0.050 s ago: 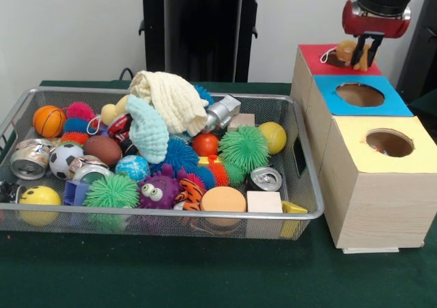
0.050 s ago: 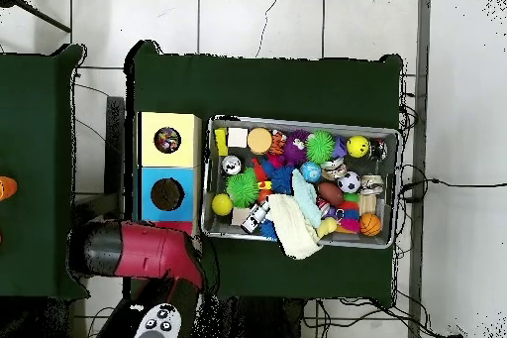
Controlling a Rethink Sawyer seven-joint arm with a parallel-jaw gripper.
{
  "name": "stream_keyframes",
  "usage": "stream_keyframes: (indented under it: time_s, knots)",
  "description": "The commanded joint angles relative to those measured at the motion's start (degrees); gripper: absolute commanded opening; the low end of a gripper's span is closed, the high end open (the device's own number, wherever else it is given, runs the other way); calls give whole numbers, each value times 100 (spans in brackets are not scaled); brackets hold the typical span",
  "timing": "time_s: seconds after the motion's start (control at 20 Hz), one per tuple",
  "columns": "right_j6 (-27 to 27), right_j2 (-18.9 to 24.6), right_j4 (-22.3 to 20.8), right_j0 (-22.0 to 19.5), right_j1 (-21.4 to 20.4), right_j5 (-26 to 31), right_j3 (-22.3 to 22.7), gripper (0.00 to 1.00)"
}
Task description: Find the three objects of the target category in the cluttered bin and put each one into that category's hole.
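My gripper [image 1: 362,61] hangs over the red-topped box [image 1: 315,54] at the far right, shut on a small tan toy [image 1: 346,50] with a white string. The toy sits right at the red top, hiding its hole. Next to it are the blue-topped box [image 1: 334,89] and the yellow-topped box [image 1: 355,134], each with an open round hole. In the overhead view the red arm [image 2: 139,252] covers the red box and the gripper. The wire bin [image 1: 171,214] is full of balls, cans, blocks and cloths.
In the bin lie a cream cloth [image 1: 171,100], a mint cloth [image 1: 147,127], a basketball [image 1: 49,121], a green spiky ball [image 1: 244,147], a yellow ball [image 1: 273,137], several cans [image 1: 29,159] [image 1: 265,179] and a wooden block [image 1: 264,202]. Green cloth covers the table [image 1: 205,274].
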Motion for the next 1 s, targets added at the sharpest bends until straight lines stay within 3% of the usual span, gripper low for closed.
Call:
stream_keyframes:
  time_s: [0.05, 0.2, 0.45, 0.75, 1.0]
  knots:
    - [1311, 528, 256, -395, 310, -755, 907, 0]
    - [979, 651, 170, -682, 262, -970, 1147, 0]
    - [668, 534, -182, -908, 131, -810, 1169, 0]
    - [519, 689, -276, -1193, 26, -1054, 1437, 0]
    - [637, 888, -291, -1295, -70, -1485, 1925, 0]
